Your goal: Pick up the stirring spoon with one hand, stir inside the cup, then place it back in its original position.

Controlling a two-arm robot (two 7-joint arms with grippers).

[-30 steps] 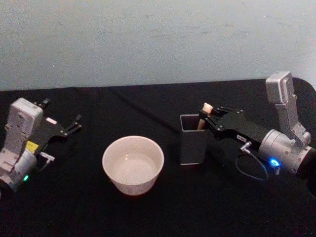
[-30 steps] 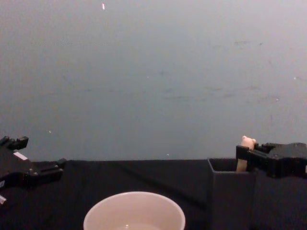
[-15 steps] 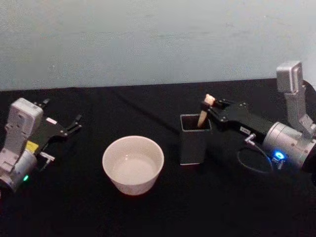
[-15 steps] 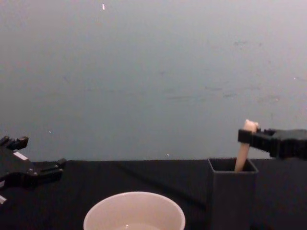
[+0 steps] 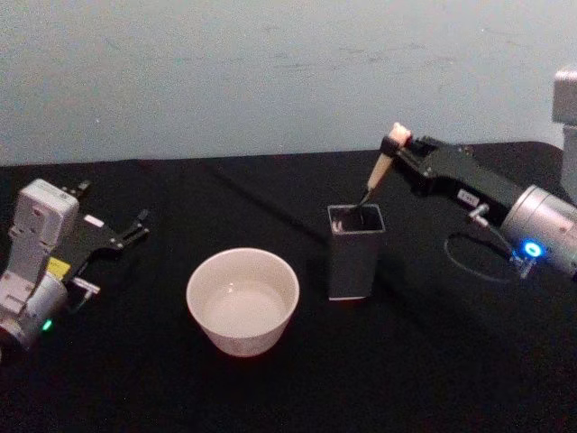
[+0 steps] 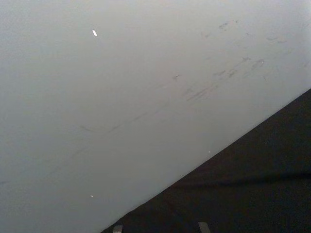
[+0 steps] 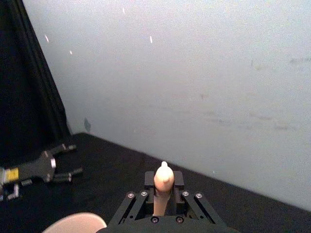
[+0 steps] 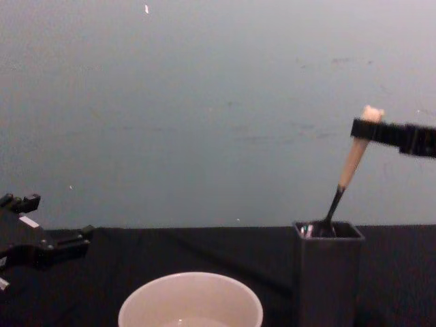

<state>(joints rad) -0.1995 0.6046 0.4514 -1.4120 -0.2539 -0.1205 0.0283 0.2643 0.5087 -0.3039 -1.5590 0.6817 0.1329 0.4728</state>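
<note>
My right gripper is shut on the top of the stirring spoon, just under its bear-head knob, and holds it tilted above the dark grey square holder. The cream handle is clear of the holder, while the dark stem and bowl still sit at its mouth. The knob pokes up between the fingers in the right wrist view. The cream-white cup stands left of the holder, with its rim low in the chest view. My left gripper rests open at the far left.
A black cloth covers the table, ending at a pale wall behind. The left gripper also appears far off in the right wrist view. A cable loops beside the right arm.
My right gripper has risen and drawn back to the right, lifting the spoon until its handle is out of the holder. The left arm has not moved.
</note>
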